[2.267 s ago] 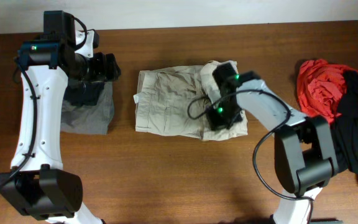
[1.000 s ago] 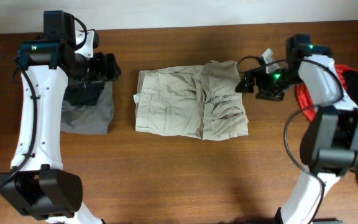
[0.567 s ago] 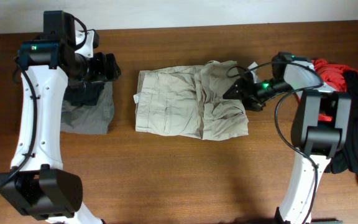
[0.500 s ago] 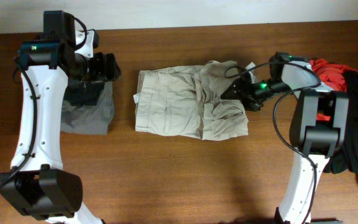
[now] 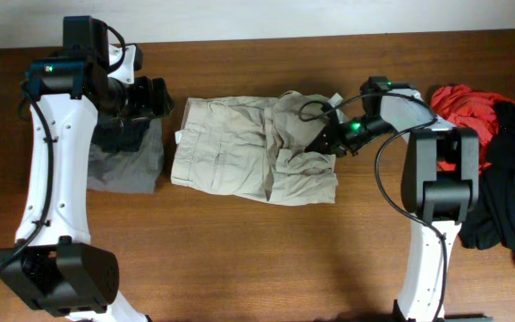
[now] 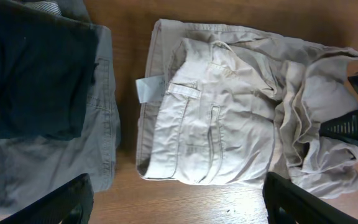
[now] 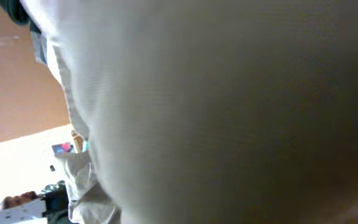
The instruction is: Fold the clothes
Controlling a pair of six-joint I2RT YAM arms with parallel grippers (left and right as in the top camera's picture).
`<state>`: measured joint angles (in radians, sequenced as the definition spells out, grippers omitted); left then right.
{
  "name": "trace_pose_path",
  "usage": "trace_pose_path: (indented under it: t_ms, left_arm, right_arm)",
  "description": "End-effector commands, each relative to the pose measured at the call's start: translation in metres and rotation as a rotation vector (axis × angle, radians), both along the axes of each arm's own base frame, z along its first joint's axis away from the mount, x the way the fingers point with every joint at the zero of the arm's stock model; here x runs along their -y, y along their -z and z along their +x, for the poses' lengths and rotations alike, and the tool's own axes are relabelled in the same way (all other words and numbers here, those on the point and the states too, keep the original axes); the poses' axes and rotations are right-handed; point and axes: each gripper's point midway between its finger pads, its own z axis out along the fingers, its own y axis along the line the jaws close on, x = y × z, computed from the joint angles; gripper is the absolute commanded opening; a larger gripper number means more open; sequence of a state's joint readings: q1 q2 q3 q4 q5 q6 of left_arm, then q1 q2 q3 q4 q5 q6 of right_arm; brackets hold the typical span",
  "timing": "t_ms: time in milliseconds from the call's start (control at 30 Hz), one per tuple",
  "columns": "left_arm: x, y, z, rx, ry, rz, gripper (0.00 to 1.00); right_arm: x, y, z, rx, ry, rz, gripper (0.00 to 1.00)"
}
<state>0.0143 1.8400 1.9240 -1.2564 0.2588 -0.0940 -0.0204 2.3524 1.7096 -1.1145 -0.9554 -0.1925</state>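
Note:
The beige khaki shorts [image 5: 240, 156] lie flat and wrinkled in the middle of the table, their small white label [image 5: 179, 137] at the left edge. They also show in the left wrist view [image 6: 216, 124]. My right gripper [image 5: 325, 140] is low at the shorts' bunched right side. In the left wrist view its two black fingers [image 6: 353, 106] are closed on the cloth. Beige cloth [image 7: 197, 112] fills the right wrist view and hides the fingers. My left gripper [image 5: 155, 97] is open and empty, above the table to the left of the shorts.
A grey garment [image 5: 128, 165] with a dark one [image 6: 30, 74] on top lies at the left under my left arm. A red garment [image 5: 463, 112] and a black one [image 5: 508, 179] are heaped at the right edge. Bare wood runs along the front.
My right gripper came back from the right side, dropped to the shorts' right edge and moved left. The shorts slid left with it. The left arm has not moved.

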Motion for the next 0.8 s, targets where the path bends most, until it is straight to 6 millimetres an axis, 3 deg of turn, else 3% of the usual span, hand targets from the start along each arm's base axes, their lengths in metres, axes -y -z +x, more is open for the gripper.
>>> trace_pose_path:
  t_ms: [0, 133, 200, 333, 533, 767]
  left_arm:
    - [0.003, -0.005, -0.003, 0.015, 0.025, -0.006, 0.87]
    - [0.003, -0.006, -0.001, 0.024, 0.025, -0.006, 0.87]
    - [0.003, -0.007, 0.0, 0.029, 0.025, -0.006, 0.87]
    - [0.003, -0.007, 0.0, 0.029, 0.025, -0.006, 0.87]
    - [0.003, -0.007, 0.001, 0.035, 0.025, -0.006, 0.87]
    - [0.003, -0.007, 0.0, 0.032, 0.025, -0.006, 0.87]
  right_arm:
    - [0.033, -0.01, 0.003, 0.012, 0.039, -0.095, 0.04]
    - [0.096, -0.03, 0.002, -0.009, 0.102, -0.377, 0.04]
    - [0.129, -0.048, 0.002, 0.002, 0.129, -0.517, 0.04]
    - [0.155, -0.084, 0.005, 0.044, 0.152, -0.65, 0.04]
    - [0.135, -0.125, 0.017, 0.11, 0.152, -0.719, 0.04]
    - [0.073, -0.125, 0.016, 0.14, 0.079, -0.825, 0.04]
